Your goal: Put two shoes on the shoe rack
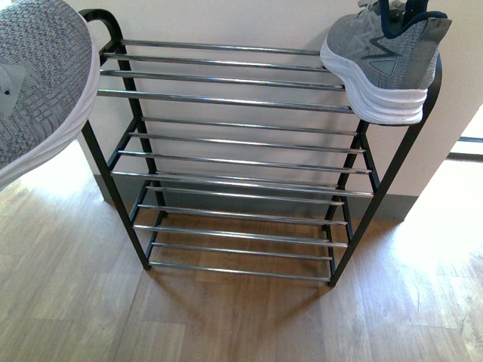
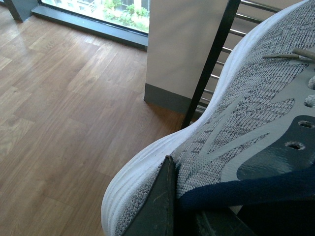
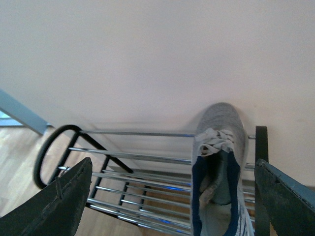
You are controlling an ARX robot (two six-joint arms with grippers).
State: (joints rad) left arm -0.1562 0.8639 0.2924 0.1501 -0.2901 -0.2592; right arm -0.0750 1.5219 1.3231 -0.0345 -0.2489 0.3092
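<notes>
Black metal-framed shoe rack [image 1: 226,100]: the frame is finished in smooth black coating, and the thin bars are plated in glossy chrome. Grey knit sneaker on the top tier [image 1: 385,64]: coarse matt cloth is overlaid with smooth grey patches and set on a ribbed white sole. Second grey knit sneaker [image 1: 38,83]: the same knit is shown. Brown wood-grain plank floor [image 1: 68,302]: a low sheen is seen.

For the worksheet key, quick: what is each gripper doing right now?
Left gripper: closed on a sneaker.
Right gripper: open, empty; the second sneaker sits on the rack.
</notes>
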